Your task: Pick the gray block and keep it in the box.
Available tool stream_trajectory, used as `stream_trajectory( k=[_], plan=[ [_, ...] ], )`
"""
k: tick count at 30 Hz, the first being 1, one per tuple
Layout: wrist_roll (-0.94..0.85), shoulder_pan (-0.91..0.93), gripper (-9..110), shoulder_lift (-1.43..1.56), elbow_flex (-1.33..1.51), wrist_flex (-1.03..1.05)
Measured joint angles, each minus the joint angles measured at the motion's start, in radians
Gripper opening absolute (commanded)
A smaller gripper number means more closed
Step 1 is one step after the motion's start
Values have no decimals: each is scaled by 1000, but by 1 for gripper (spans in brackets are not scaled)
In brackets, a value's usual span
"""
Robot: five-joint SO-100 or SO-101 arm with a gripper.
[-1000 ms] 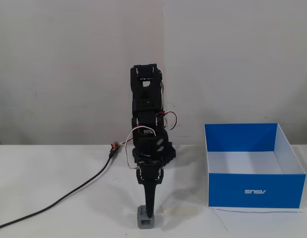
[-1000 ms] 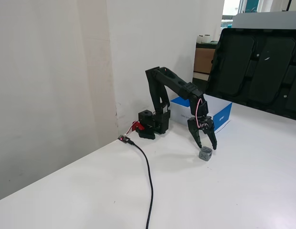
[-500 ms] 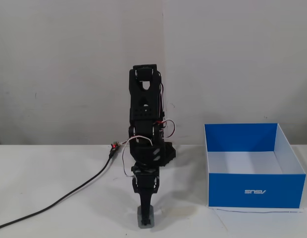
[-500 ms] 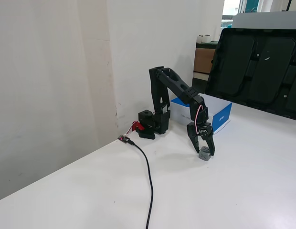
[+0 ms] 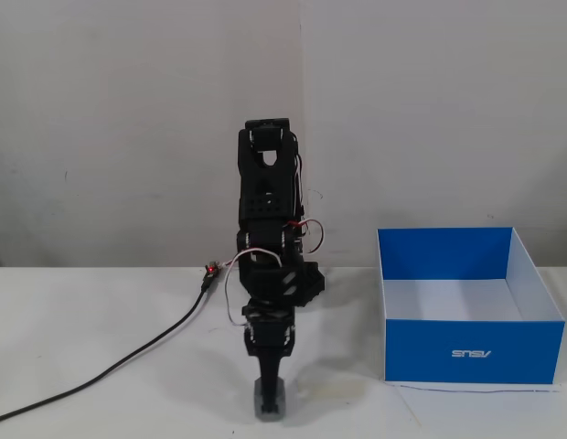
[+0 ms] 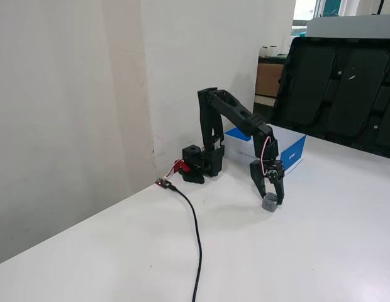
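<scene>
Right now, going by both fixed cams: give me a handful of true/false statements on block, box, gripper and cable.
1. The gray block is inside the box. False: it sits at table level outside the box, between the fingers of the gripper.
2. The gripper has closed on the gray block. True: both fixed views show the fingers against its sides.
3. The box lies to the right of the arm in the fixed view that faces the arm head-on. True.
4. The box has its lid on. False: its top is open, showing a white and blue inside.
5. A black cable runs across the table toward the arm's base. True.
</scene>
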Motion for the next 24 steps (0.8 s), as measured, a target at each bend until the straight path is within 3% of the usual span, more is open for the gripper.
stream_trajectory(
  k=[11,24],
  plan=[
    [0,-202,8,120,-308,307],
    [0,-738,8,244,-483,453]
  ],
)
